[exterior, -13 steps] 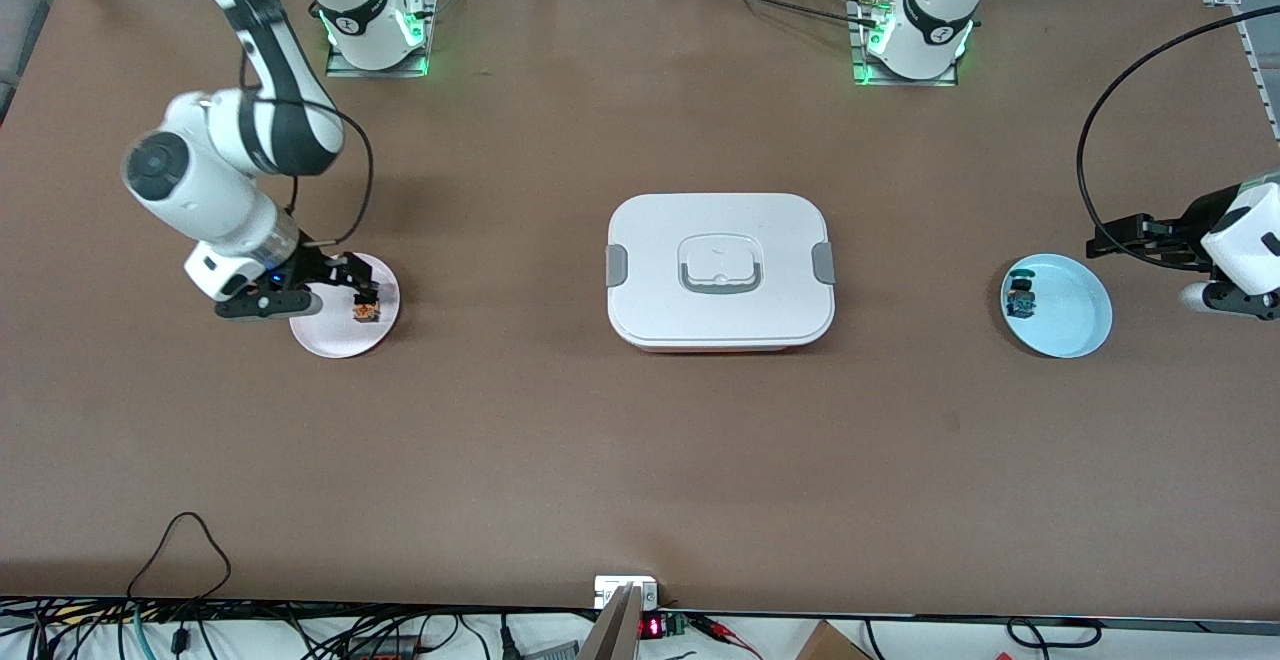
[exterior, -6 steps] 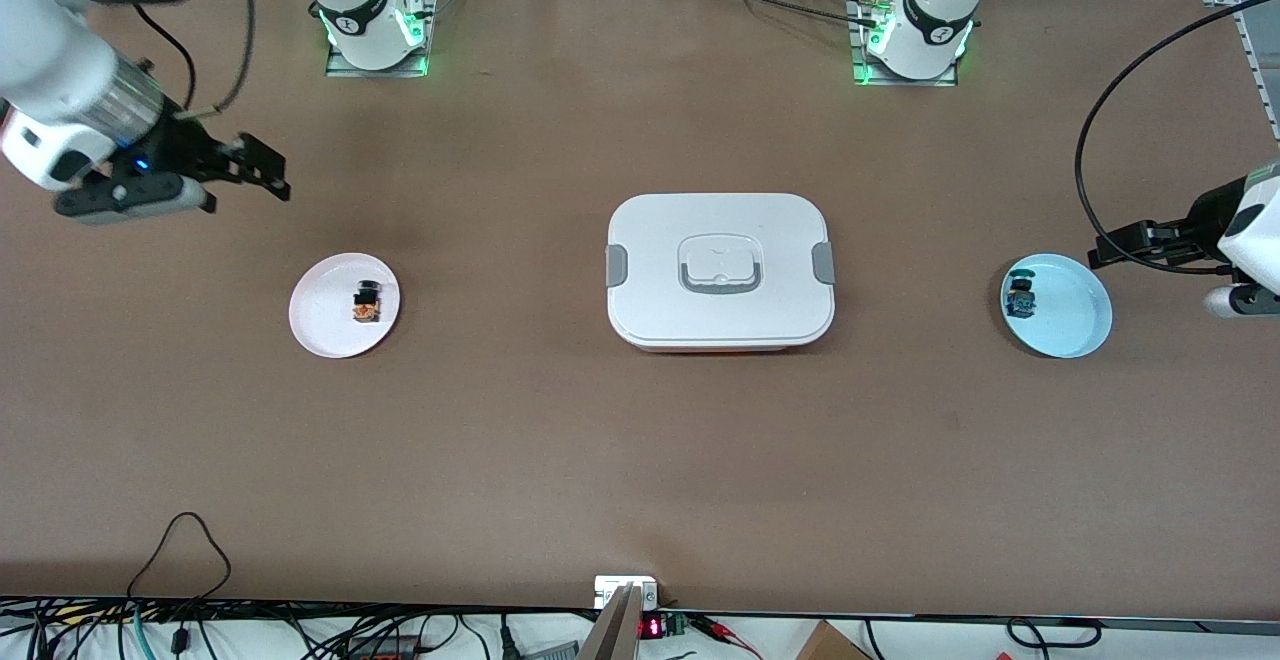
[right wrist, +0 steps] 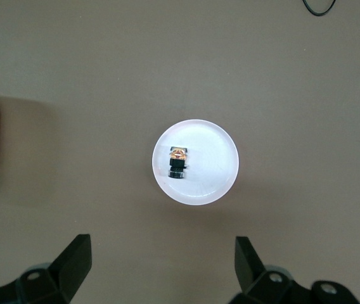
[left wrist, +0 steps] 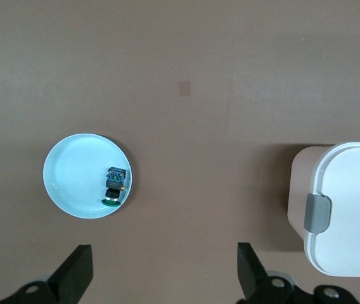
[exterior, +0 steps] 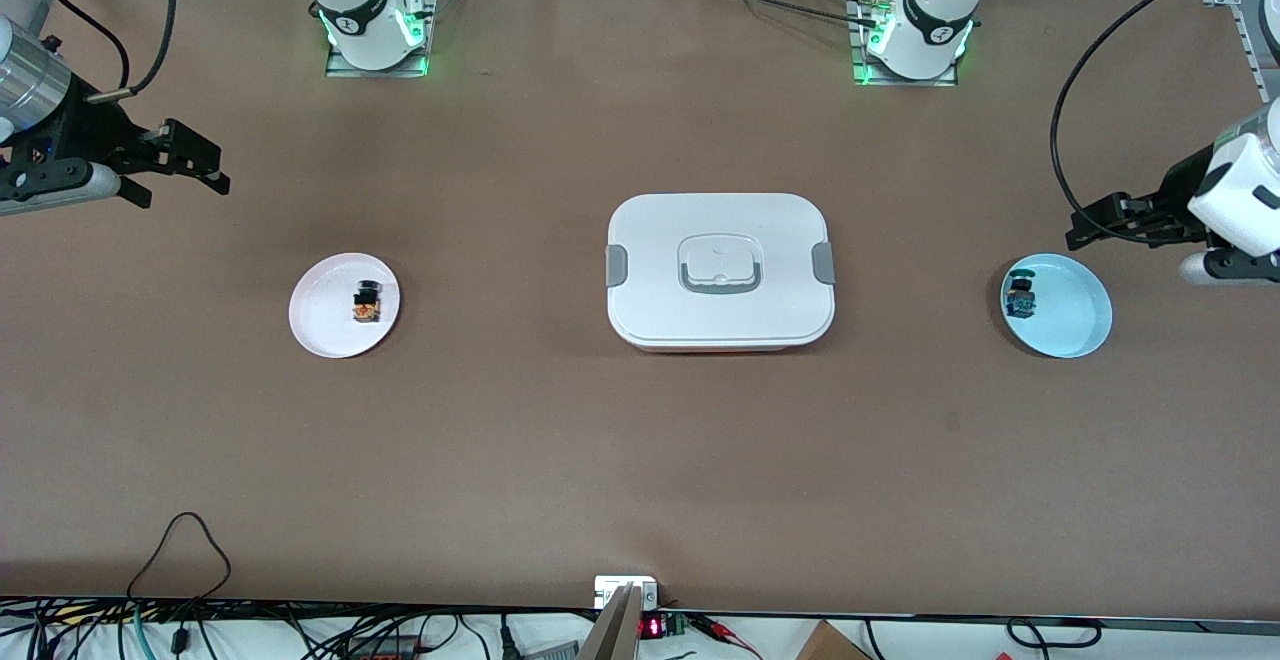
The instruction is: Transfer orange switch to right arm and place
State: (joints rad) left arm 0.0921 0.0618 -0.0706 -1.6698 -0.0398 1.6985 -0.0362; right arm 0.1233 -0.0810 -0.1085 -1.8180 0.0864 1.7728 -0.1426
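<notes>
On a round white plate (exterior: 318, 325) toward the right arm's end lay the tiny orange switch (exterior: 366, 312), apparently delivered; the right gripper (exterior: 187, 166) and left gripper (exterior: 1093, 228) hung spread and empty above the table.

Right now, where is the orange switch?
The orange switch lies on the white plate toward the right arm's end of the table, apart from the lidded white box at mid-table.
</notes>
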